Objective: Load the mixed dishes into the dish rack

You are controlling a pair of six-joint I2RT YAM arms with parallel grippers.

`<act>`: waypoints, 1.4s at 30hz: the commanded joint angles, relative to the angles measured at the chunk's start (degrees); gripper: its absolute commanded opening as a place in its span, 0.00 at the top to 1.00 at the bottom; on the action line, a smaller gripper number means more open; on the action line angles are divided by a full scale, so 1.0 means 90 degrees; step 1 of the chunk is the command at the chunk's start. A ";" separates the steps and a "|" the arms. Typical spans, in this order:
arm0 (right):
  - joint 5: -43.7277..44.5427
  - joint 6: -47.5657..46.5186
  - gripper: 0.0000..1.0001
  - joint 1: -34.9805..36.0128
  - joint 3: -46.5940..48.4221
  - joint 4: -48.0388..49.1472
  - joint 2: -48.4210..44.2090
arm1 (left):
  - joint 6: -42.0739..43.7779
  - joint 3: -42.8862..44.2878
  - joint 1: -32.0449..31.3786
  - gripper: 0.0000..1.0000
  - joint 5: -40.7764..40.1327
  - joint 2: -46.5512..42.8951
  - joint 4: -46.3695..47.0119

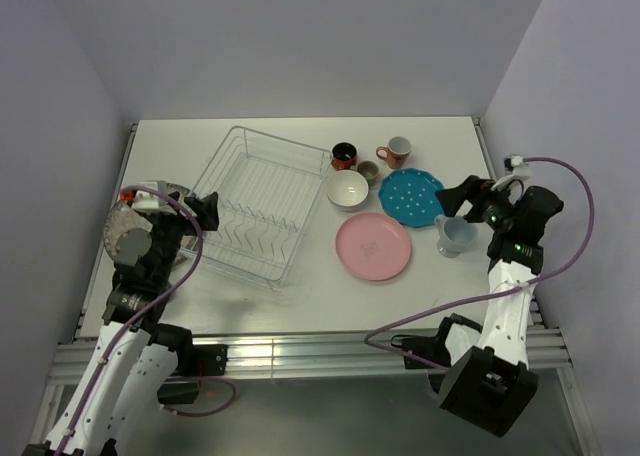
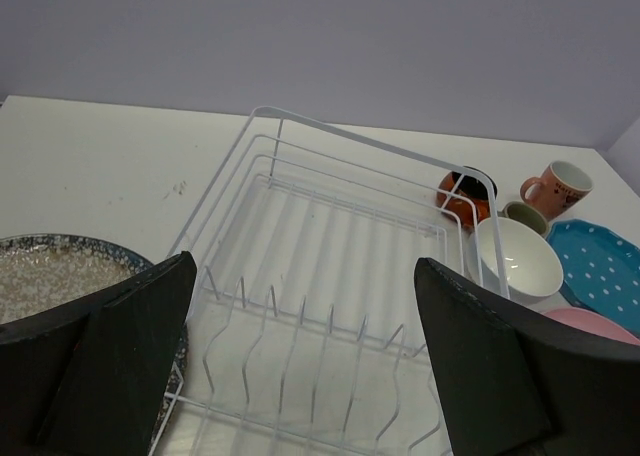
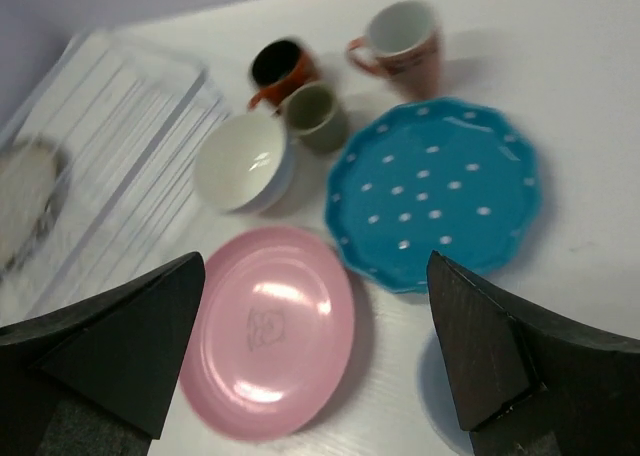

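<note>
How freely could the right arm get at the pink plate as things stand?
Probably yes: the right arm's fingers stand open and empty, facing the pink plate, which lies flat with nothing on it or in between.

Dish rack (image 1: 262,201) sits between grey plate (image 2: 55,276) and pink plate (image 1: 372,246).

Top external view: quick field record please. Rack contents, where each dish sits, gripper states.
dish rack: empty, left of table centre
grey speckled plate: left of rack, under left arm
white bowl: just right of rack
dark-red mug, grey-beige mug, pink mug: clustered behind bowl
teal dotted plate: right of bowl
pink plate: nearer the arms than bowl and teal plate
pale blue mug: right of pink plate, by right gripper
left gripper: open, empty, at rack's left side
right gripper: open, empty
</note>
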 commanded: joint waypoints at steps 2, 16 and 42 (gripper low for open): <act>-0.1640 -0.2571 0.00 0.0663 0.0367 -0.1117 0.0023 | -0.0277 0.0417 -0.0019 0.01 -0.0221 0.0218 -0.0183; -0.1660 -0.3717 0.00 0.2305 0.0427 -0.1891 -0.0309 | -0.1976 0.2497 0.1727 0.01 0.1567 0.1547 -0.2916; -0.1466 -0.3942 0.01 0.2989 0.0525 -0.2175 -0.0260 | -0.4555 0.1921 0.2763 0.16 -0.0193 0.2316 -0.3807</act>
